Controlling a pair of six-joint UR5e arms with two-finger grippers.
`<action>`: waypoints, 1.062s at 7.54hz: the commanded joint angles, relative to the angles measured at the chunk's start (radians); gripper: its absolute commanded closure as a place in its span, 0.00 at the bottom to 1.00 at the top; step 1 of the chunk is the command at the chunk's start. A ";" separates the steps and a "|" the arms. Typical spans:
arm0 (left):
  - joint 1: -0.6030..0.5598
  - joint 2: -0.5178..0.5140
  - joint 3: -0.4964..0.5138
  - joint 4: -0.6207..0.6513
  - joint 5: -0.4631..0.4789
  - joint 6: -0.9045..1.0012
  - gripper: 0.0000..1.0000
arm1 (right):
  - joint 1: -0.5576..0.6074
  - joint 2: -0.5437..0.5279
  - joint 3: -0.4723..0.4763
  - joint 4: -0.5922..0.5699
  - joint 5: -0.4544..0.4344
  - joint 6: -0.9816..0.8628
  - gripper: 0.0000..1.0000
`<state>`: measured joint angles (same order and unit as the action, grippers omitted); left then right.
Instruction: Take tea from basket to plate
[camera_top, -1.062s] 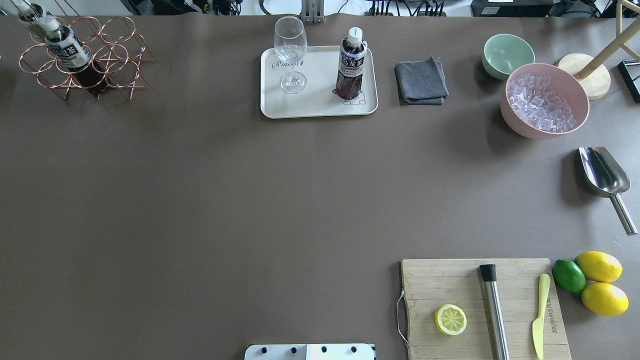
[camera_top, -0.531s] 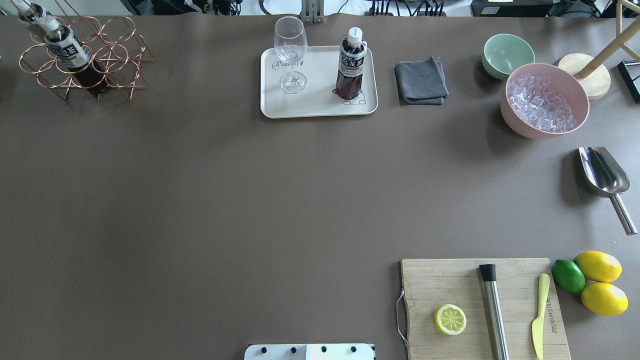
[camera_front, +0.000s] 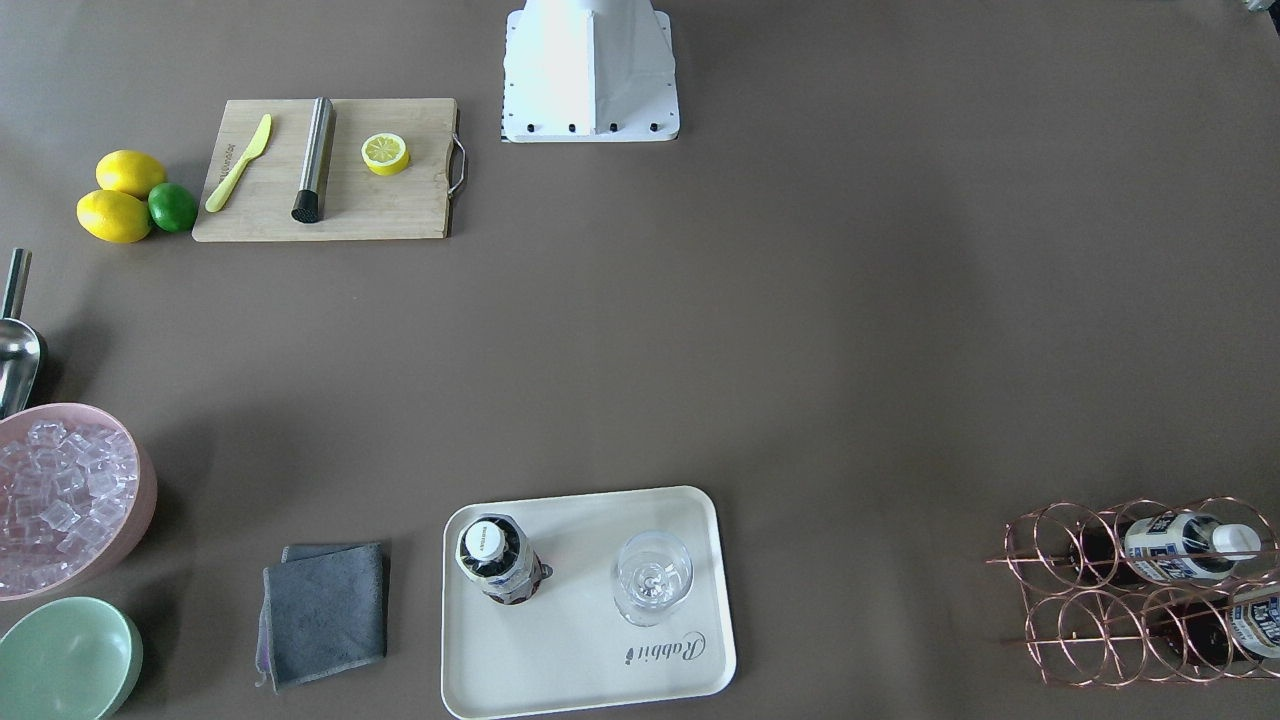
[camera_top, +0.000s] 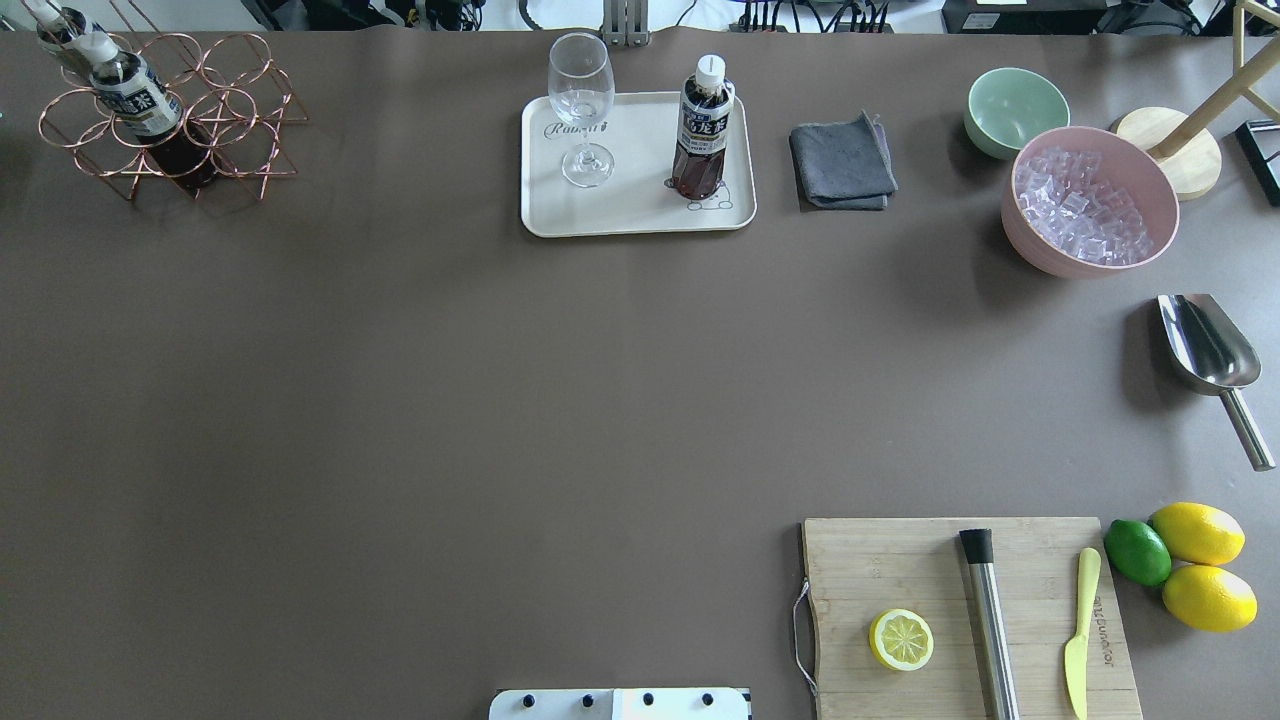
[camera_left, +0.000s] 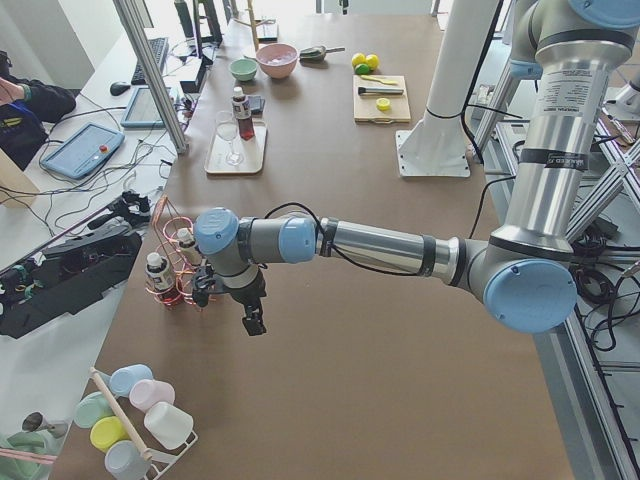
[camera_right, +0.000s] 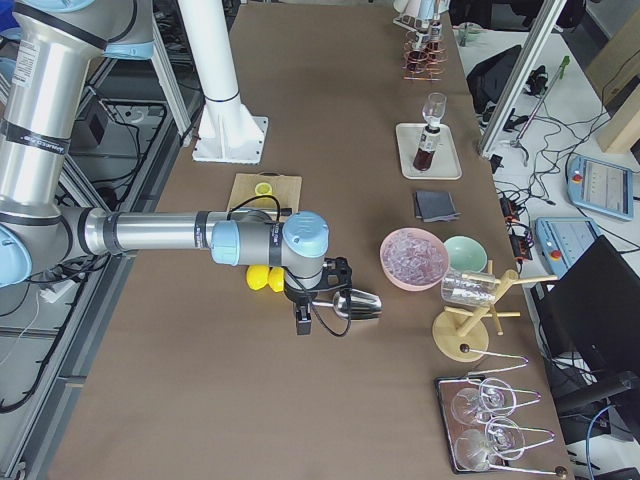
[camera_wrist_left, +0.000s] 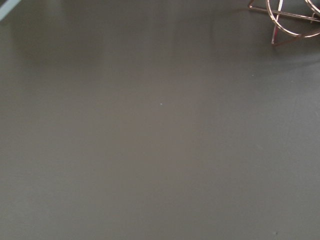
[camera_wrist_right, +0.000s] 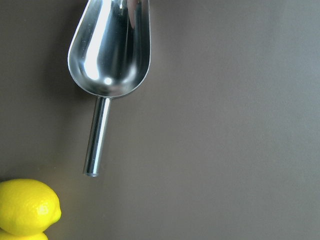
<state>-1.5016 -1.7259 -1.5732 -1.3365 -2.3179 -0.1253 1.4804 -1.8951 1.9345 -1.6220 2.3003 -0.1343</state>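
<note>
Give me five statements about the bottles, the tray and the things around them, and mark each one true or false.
1. A tea bottle stands upright on the tray, which also bears the wine glass. True.
2. The wine glass is full of tea. False: it looks empty.
3. Two bottles lie in the wire rack. True.
4. The pink bowl holds lemons. False: it holds ice cubes.
5. The metal scoop lies on the cutting board. False: it lies on the bare table, away from the board.
</note>
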 joint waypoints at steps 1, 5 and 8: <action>-0.035 0.035 -0.028 0.027 0.032 0.030 0.02 | 0.009 -0.041 0.023 0.002 0.010 -0.001 0.01; -0.080 0.074 -0.086 0.019 0.029 0.027 0.02 | -0.009 -0.006 -0.046 0.005 0.025 -0.042 0.01; -0.075 0.072 -0.076 0.014 0.031 0.029 0.02 | -0.028 0.013 -0.052 0.008 0.016 -0.047 0.01</action>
<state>-1.5796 -1.6538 -1.6533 -1.3185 -2.2880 -0.0979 1.4572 -1.8888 1.8845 -1.6152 2.3179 -0.1779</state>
